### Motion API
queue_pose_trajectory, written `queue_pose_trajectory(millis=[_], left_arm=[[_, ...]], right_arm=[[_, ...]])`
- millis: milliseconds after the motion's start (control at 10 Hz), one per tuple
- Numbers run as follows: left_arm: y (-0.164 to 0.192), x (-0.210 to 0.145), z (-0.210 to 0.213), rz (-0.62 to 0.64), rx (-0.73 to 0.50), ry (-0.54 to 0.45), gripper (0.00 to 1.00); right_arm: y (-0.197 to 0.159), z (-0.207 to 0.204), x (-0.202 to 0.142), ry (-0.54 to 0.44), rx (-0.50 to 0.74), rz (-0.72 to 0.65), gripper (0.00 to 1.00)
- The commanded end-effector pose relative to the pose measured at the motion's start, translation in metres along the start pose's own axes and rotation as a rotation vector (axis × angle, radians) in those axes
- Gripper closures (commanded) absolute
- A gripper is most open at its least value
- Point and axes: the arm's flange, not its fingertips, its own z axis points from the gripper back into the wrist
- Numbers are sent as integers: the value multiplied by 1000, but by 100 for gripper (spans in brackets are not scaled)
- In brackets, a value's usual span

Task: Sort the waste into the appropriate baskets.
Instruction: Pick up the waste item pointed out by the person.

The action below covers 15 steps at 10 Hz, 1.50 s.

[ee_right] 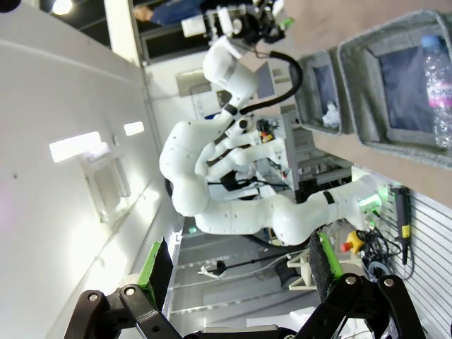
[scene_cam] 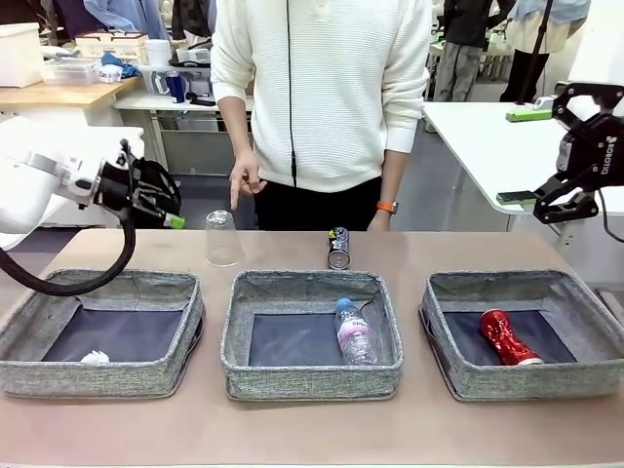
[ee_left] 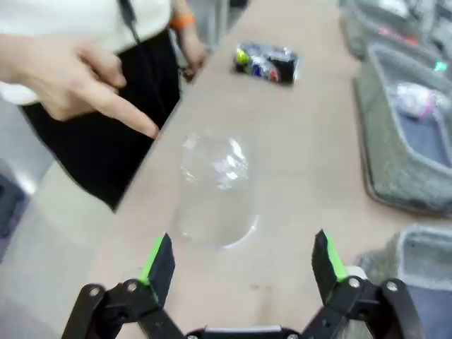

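A clear plastic cup point(scene_cam: 222, 238) stands upside down on the table behind the left basket point(scene_cam: 29, 297). My left gripper point(scene_cam: 170, 216) hovers open just left of it, and in the left wrist view the cup point(ee_left: 215, 191) lies just ahead of the open gripper point(ee_left: 241, 256). A dark printed can point(scene_cam: 338, 248) stands behind the middle basket point(scene_cam: 312, 375). A white paper ball point(scene_cam: 95, 357) lies in the left basket, a bottle point(scene_cam: 354, 331) in the middle one, a red crushed can point(scene_cam: 507, 336) in the right basket point(scene_cam: 444, 331). My right gripper point(scene_cam: 522, 156) hangs open, high at the right, with nothing in it.
A person stands at the far side of the table, one hand point(scene_cam: 246, 180) pointing down just above the cup. In the left wrist view that finger point(ee_left: 134, 116) nearly reaches the cup. A white side table point(scene_cam: 487, 146) stands behind the right gripper.
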Motion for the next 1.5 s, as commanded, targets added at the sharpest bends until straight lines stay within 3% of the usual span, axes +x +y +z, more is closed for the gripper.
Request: queue_pose_trajectory(millis=[0,400,900,1200,1400], left_arm=[[8,-9,3,-73,-55,48,0],[18,-7,-30,-74,-126,80,0],[30,4,-71,-29,-130,93,0],[41,9,-96,-7,-83,84,0],[45,9,-106,14,-37,17,0]], right_arm=[[3,0,0,1,23,7,0],[3,0,0,1,23,7,0],[3,0,0,1,23,7,0],[3,0,0,1,23,7,0],[3,0,0,1,23,7,0]])
